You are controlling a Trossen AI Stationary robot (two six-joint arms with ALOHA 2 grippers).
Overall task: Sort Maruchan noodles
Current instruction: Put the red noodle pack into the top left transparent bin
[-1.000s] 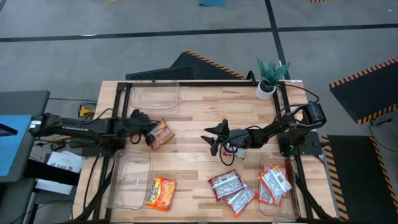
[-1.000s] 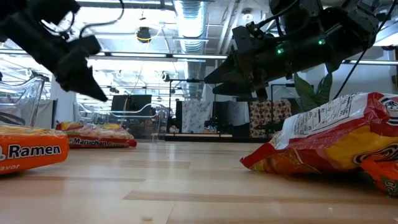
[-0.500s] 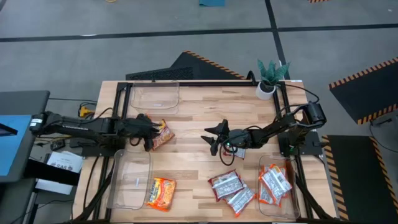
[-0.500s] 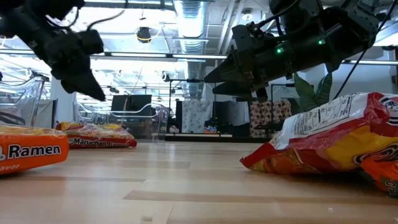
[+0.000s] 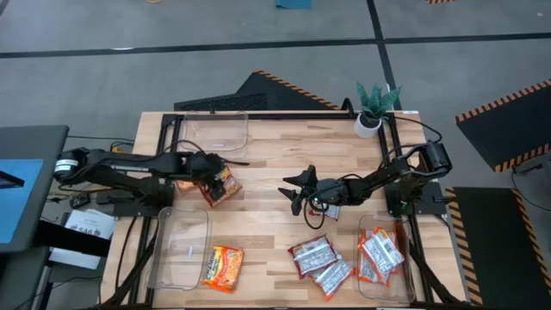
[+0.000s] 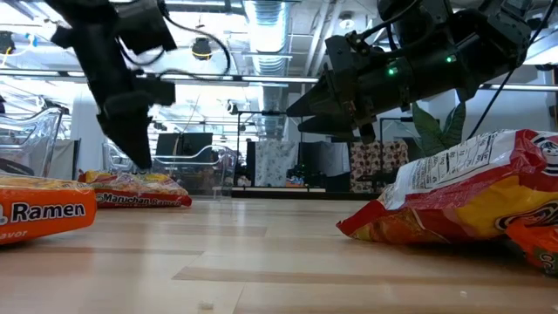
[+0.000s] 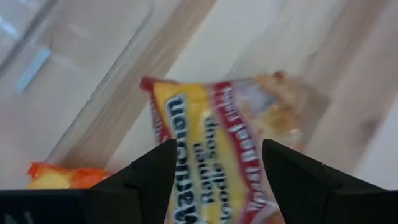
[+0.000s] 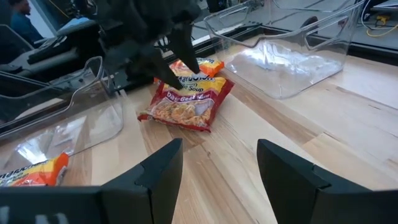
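**Inspector:** Maruchan noodles: one dark red and yellow packet (image 5: 221, 184) lies flat on the bare wooden table (image 5: 275, 164), between the two clear bins on the left side. The left gripper (image 5: 209, 171) hangs directly over it, fingers spread, holding nothing.

**Assistant:** And the right gripper (image 5: 295, 191)?

**Inspector:** Parked mid-table, jaws apart, empty.

**Assistant:** Handling?

**Inspector:** Judged light, crinkly and slippery, with a brittle block inside. Pinch across a short sealed edge, gently, rather than squeezing the middle.
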